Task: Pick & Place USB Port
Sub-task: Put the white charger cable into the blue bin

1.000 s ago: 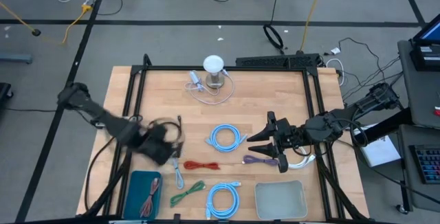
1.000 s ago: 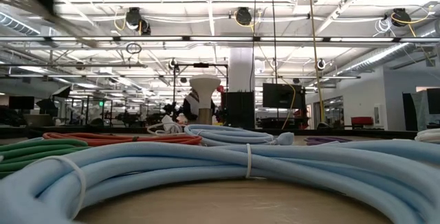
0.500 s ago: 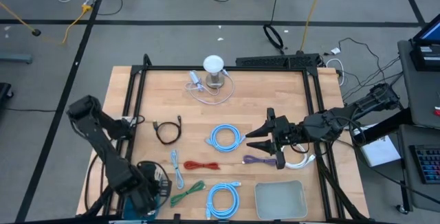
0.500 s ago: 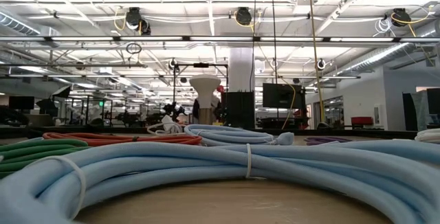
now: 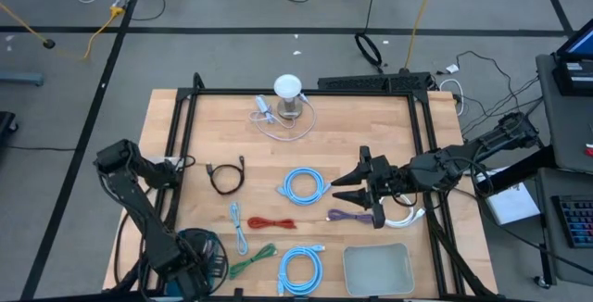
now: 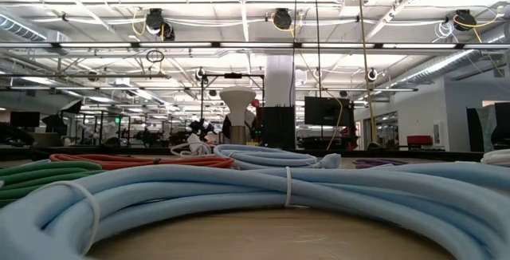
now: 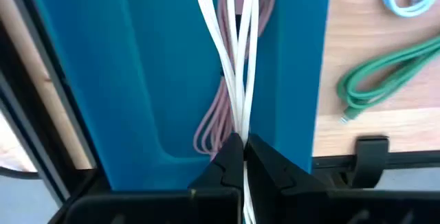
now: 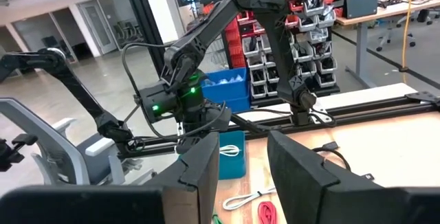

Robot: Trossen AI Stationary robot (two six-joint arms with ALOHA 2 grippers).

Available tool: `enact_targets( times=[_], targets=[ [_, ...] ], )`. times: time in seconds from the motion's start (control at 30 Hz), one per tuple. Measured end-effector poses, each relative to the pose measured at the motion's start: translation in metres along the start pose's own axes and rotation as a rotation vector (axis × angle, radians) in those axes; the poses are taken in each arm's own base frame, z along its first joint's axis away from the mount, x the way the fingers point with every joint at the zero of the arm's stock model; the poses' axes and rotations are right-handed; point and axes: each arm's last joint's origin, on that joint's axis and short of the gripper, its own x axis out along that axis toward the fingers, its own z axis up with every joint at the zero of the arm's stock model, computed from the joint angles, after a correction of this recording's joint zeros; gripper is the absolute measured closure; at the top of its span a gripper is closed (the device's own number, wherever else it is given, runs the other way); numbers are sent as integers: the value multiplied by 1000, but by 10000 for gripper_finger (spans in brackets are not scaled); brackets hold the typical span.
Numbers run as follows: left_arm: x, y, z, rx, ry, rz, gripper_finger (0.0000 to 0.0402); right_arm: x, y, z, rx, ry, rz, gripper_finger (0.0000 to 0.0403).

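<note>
A pale wooden table framed in black rails stands on a grey workshop floor, with loose cables laid out across its top.

At the table's near left corner, the left gripper hangs directly over a teal tray. Its fingers are pressed together on a white USB cable, whose strands hang down from the fingertips into the tray. This looks like the placing step: the cable is held above the tray so it can drop in cleanly. A reddish-brown cable already lies in the tray beneath it. Just outside the tray, a green cable rests on the wood.

From above, the left arm covers most of the tray, so the tray's outline is hard to make out there.

Farther out, the right gripper waits over the right half of the table with its fingers spread apart and holding nothing. A purple cable lies just beside it, likely a coming pick. Near it sits an empty grey tray at the near edge.

Other cables remain on the table: a black one, a red one, and two light blue coils.
</note>
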Motion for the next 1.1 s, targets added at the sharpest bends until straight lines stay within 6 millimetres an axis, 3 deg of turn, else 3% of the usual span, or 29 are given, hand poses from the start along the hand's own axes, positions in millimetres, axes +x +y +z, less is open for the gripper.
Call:
enact_targets(
  times=[0.27,0.8,1.1],
  targets=[
    [0,5,0,-13,20,74,398,0,1,0,20,-1,6,287],
    [1,14,-4,0,-4,90,321,-1,3,2,10,-24,18,287],
    [-3,16,4,-10,-73,92,320,-1,3,2,10,-25,17,287]
  ],
)
